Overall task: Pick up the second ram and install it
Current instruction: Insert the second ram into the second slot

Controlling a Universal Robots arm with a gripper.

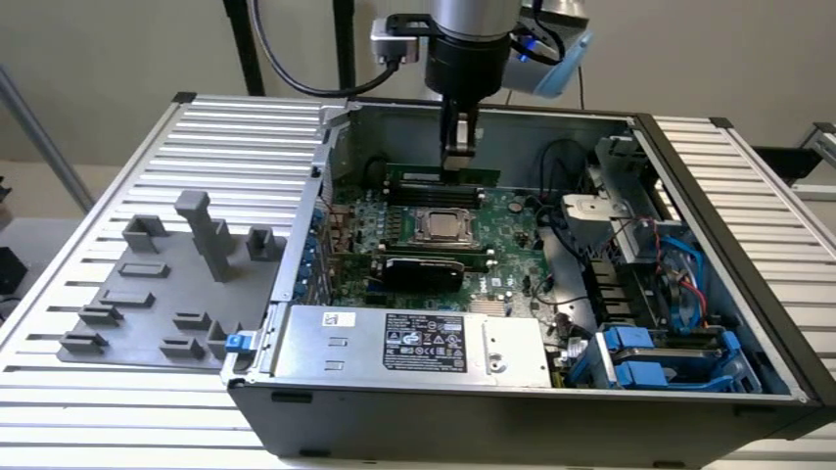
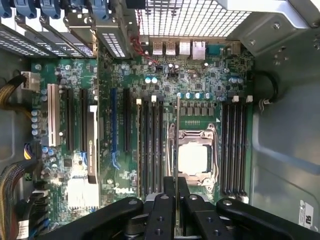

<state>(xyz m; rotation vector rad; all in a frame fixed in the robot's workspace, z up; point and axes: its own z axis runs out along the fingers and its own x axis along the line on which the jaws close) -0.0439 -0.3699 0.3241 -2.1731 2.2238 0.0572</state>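
Your pincer [image 1: 457,152] hangs straight down into the open case [image 1: 523,127], close to its far wall in the exterior view. Its fingers are drawn almost together, leaving a gap no wider than the ram [image 1: 460,174], which they pinch by its upper edge. The ram is a slim green stick held level and edge-down over the board [image 2: 210,75].

From the wrist camera the ram reads as one thin line. It runs along the edge of the square socket [image 2: 192,157], between the socket and the nearer bank of slots [image 2: 150,145]. A second bank [image 2: 232,145] lies along the socket's opposite edge. You cannot tell whether the ram's lower edge has reached a slot yet, or which slots already hold a stick.

Several things could go wrong from here.
- **Missed slot:** The ram appears closer to the socket's metal frame than centred on a slot. Pressing down off-line would drive its contacts onto the slot's rim or the frame.
- **Notch and latches:** If the notch faces the wrong way, or the end latches are not open, force would bend the ram or strain the board. Neither detail is visible.
- **Pivoting:** The grip covers only the middle of the upper edge, so uneven resistance at one end could pivot the ram and seat it crooked.
- **Slipping:** The ram could also slide up between the fingers under load.
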